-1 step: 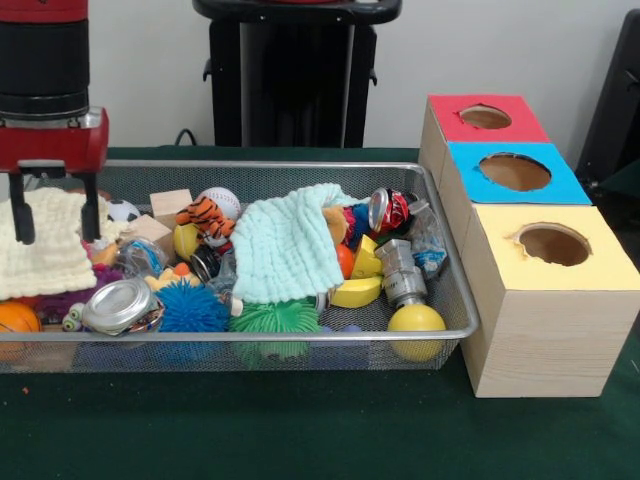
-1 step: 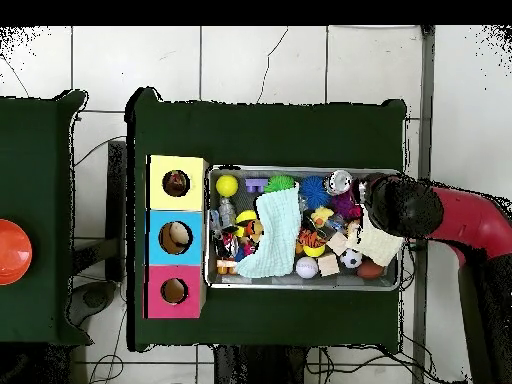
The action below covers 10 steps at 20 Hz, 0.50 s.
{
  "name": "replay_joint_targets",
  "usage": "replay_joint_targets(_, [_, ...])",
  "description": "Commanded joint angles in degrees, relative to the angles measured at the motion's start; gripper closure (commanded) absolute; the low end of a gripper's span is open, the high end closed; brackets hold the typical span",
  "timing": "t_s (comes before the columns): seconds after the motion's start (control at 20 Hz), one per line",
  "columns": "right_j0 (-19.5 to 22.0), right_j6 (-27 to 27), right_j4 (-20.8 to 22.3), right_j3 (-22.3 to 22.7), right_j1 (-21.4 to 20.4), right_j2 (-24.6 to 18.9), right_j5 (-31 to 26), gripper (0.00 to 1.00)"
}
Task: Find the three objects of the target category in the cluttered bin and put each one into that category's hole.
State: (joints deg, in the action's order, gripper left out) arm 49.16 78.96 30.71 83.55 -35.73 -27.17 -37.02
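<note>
Wire bin of clutter beside three holed boxes, pincer at the bin's end.

Front view: the mesh bin (image 1: 440, 270) holds a mint cloth (image 1: 285, 245), tiger toy (image 1: 208, 218), soda can (image 1: 388, 210), yellow ball (image 1: 416, 320) and blue spiky ball (image 1: 190, 308). The pincer (image 1: 55, 215) stands with fingers apart astride a cream cloth (image 1: 40, 255). Red (image 1: 450, 128), blue (image 1: 560, 185) and yellow (image 1: 600, 270) boxes sit just beside the bin on the green surface (image 1: 300, 430).

Overhead view: something pale lies inside the blue box's hole (image 2: 176, 237).
</note>
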Motion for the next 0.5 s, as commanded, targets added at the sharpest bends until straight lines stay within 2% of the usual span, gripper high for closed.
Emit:
replay_joint_targets(0.05, [1.7,-18.6,5.4,-1.3,2.3,-3.7,-6.3,0.00])
replay_joint_targets(0.5, [2.5,-19.0,8.8,-1.8,6.0,-2.3,-5.6,0.00])
